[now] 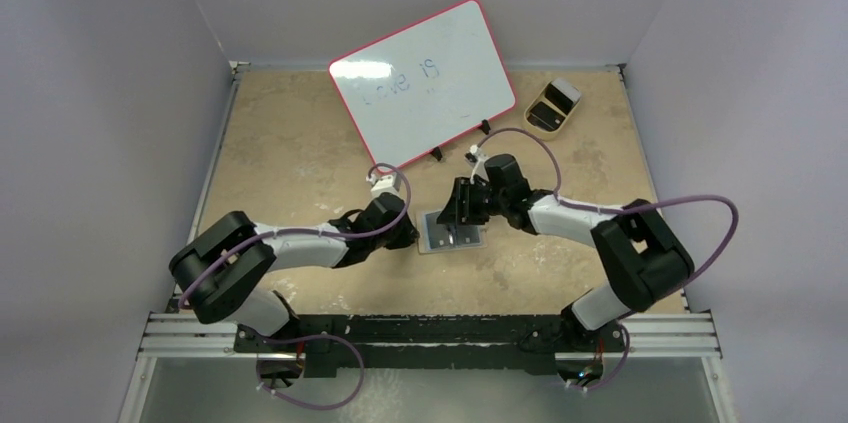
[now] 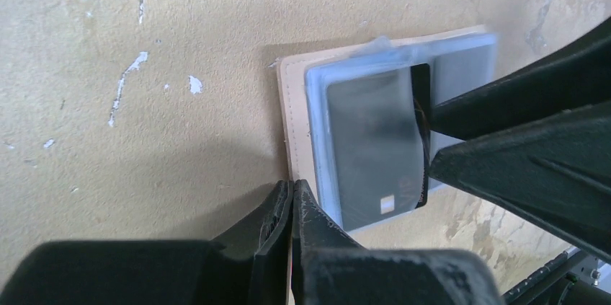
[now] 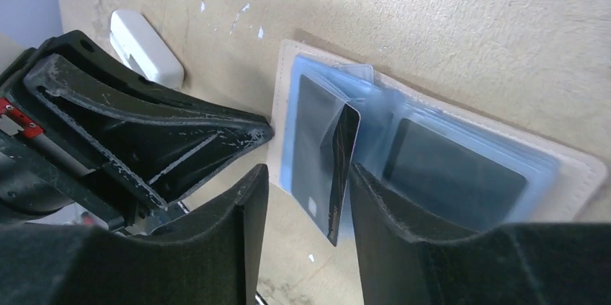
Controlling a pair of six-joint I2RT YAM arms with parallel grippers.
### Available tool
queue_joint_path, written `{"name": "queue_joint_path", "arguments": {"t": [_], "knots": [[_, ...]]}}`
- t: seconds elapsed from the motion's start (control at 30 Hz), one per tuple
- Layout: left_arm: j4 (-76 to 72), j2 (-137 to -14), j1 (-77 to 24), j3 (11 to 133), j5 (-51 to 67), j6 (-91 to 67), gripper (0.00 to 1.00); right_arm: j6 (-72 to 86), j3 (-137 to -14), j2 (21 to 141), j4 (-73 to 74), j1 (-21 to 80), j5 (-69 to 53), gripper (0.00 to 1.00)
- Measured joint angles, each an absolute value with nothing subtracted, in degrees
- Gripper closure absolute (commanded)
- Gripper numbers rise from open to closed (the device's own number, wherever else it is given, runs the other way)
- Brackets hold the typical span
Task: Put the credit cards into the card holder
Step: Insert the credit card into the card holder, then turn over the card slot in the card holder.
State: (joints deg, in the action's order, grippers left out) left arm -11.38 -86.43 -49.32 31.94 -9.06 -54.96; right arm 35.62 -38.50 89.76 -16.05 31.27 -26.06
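Card holder (image 1: 447,243) is lying wide open near the middle of the mottled, sandy worktop (image 1: 300,143), just ahead of both arms. It's a flat rectangle of pale beige leather with a stitched border, and its inside is showing a fan of glossy, blue-tinted plastic sleeves (image 3: 425,121).

Two credit cards (image 3: 454,175) are already sitting in those sleeves, one on each half. They are reading as smooth dark grey slabs through the film.

The left end effector (image 2: 292,200) is clenched tight. Its matte black fingers are closed to a thin seam with a sliver of leather between them, and they are pinching the leather's near edge.

The right end effector (image 3: 310,171) is standing released, with its scuffed black fingers apart. A thin dark card (image 3: 343,168) with fine orange lines is standing on edge between them, over the fold of the sleeves. This card is leaning against one finger, and there is a clear gap to the other.

Further back, a red-rimmed whiteboard (image 1: 425,78) is propped at a slant. A tan oval tray (image 1: 545,115) with a dark interior is sitting towards the far right corner, well apart from the action.
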Motion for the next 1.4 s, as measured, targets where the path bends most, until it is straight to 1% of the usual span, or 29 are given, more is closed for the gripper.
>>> {"name": "queue_joint_path", "arguments": {"t": [0.1,0.27,0.43,0.53,0.6,0.7,0.77,1.03,1.2,1.4], "knots": [[-9.58,-83.46,-49.32,31.92,-9.69,-54.96,0.93,34.59,-40.14,86.0,-10.0,31.53,-22.52,0.43],[-8.75,-81.43,-49.32,32.03,-10.04,-54.92,0.8,32.71,-42.61,82.74,-5.72,28.84,-18.17,0.38],[-8.1,-81.8,-49.32,32.05,-9.78,-55.27,0.66,31.92,-41.63,82.3,-4.86,24.03,-16.99,0.37],[-8.6,-82.67,-49.32,32.05,-9.15,-55.96,0.61,31.92,-39.77,82.52,-5.04,22.92,-17.04,0.38],[-9.26,-83.55,-49.32,32.05,-8.54,-56.42,0.6,31.92,-38.46,83.13,-5.32,22.68,-17.3,0.42],[-10.76,-84.93,-49.23,32.05,-7.42,-57.04,0.6,31.73,-36.91,84.4,-6.52,22.52,-18.04,0.48],[-12.56,-86.24,-48.99,32.03,-6.44,-57.78,0.61,31.57,-36.62,84.86,-6.98,22.48,-18.87,0.49],[-16.75,-89.21,-48.05,32.08,-4.69,-59.09,0.8,32.6,-36.62,82.85,-10.24,22.61,-20.73,0.48],[-17.04,-90.24,-48.03,32.71,-4.67,-59.24,0.83,34.96,-36.34,83.68,-14.5,24.62,-23.46,0.49],[-16.91,-90.59,-48.03,33.04,-4.69,-59.24,0.84,37.39,-35.33,85.03,-16.49,26.98,-23.4,0.48]]}}
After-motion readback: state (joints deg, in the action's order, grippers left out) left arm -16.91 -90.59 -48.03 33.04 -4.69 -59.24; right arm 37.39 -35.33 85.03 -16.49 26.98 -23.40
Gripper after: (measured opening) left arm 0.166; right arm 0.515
